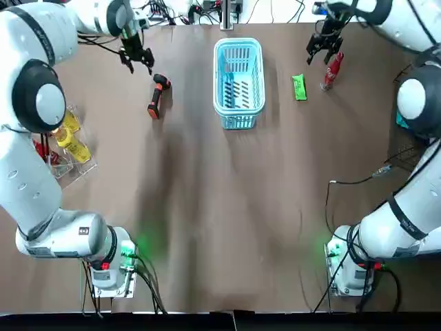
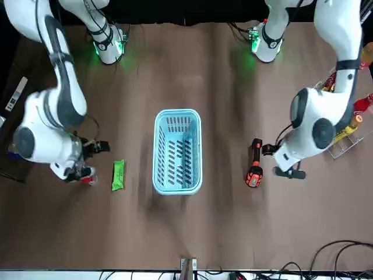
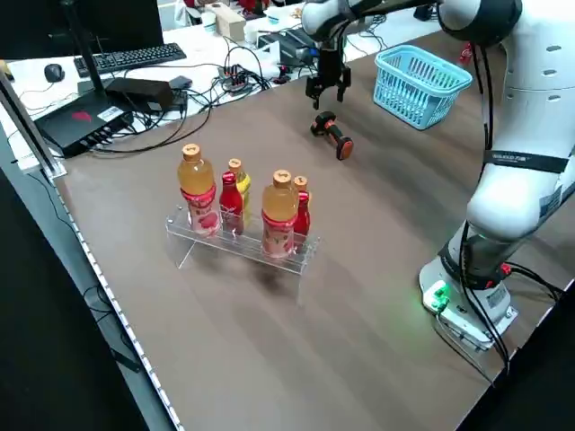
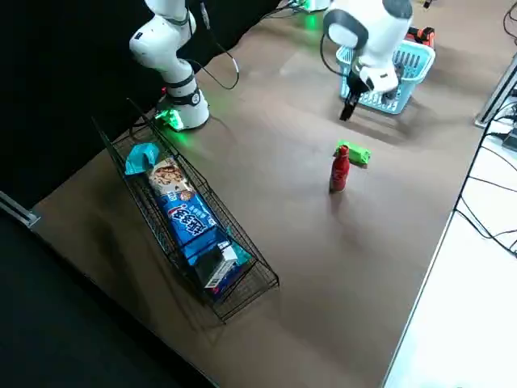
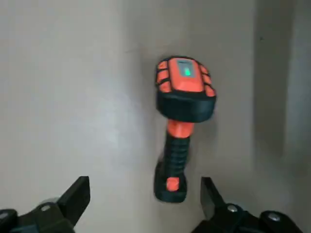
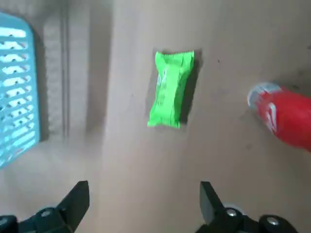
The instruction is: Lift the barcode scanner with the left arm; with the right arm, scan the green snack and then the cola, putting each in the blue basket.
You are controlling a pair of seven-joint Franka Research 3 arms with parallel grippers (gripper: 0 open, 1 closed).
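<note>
The orange-and-black barcode scanner (image 1: 157,95) lies flat on the brown table, left of the blue basket (image 1: 238,103). My left gripper (image 1: 138,62) hovers open just beyond it; in the left wrist view the scanner (image 5: 181,121) lies ahead of the spread fingers (image 5: 74,198). The green snack (image 1: 299,87) lies right of the basket, and the red cola bottle (image 1: 332,70) stands upright beside it. My right gripper (image 1: 322,52) hangs open above and beyond them. The right wrist view shows the snack (image 6: 171,88) and the cola (image 6: 285,115) ahead, with nothing between the fingers.
A clear rack of drink bottles (image 3: 241,208) stands at the table's left edge. A wire rack of snack packets (image 4: 187,220) lines the right edge. Cables and a keyboard (image 3: 130,59) lie past the far side. The basket (image 2: 178,150) holds nothing.
</note>
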